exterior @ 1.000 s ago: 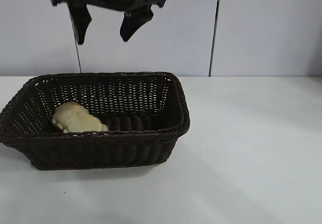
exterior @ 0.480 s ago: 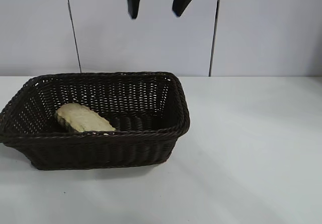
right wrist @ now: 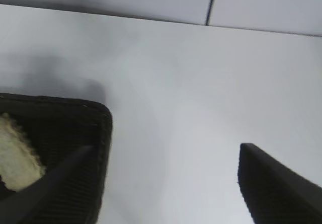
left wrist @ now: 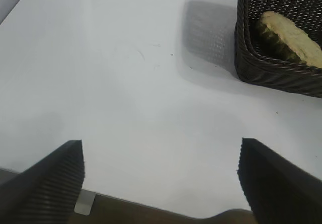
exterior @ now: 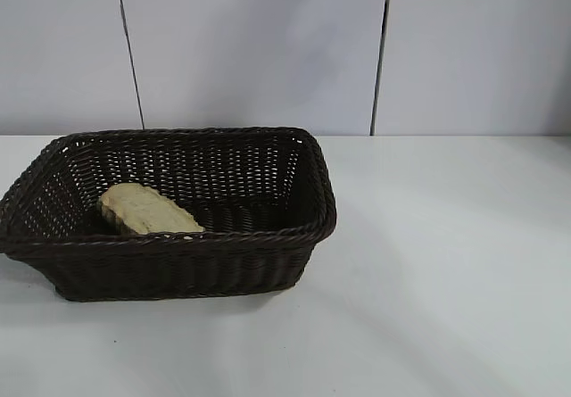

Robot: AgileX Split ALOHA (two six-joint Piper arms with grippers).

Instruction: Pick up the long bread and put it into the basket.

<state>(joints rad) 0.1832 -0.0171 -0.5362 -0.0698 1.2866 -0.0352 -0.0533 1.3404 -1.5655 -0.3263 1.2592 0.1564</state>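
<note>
The long bread (exterior: 147,210) lies inside the dark brown wicker basket (exterior: 294,234), at its left part, pale side showing. The bread also shows in the left wrist view (left wrist: 292,35) in the basket (left wrist: 261,68), and in the right wrist view (right wrist: 17,158) in the basket's corner (right wrist: 103,133). My left gripper (left wrist: 161,156) is open and empty, away from the basket over bare table. My right gripper (right wrist: 166,156) is open and empty, high above the basket's edge. Neither gripper shows in the exterior view.
The white table (exterior: 446,263) stretches to the right of the basket. A pale panelled wall (exterior: 268,49) stands behind it. The table's edge (left wrist: 151,206) lies under my left gripper.
The open gripper above the basket has risen and left the exterior view. The bread has settled flatter in the basket and now lies still.
</note>
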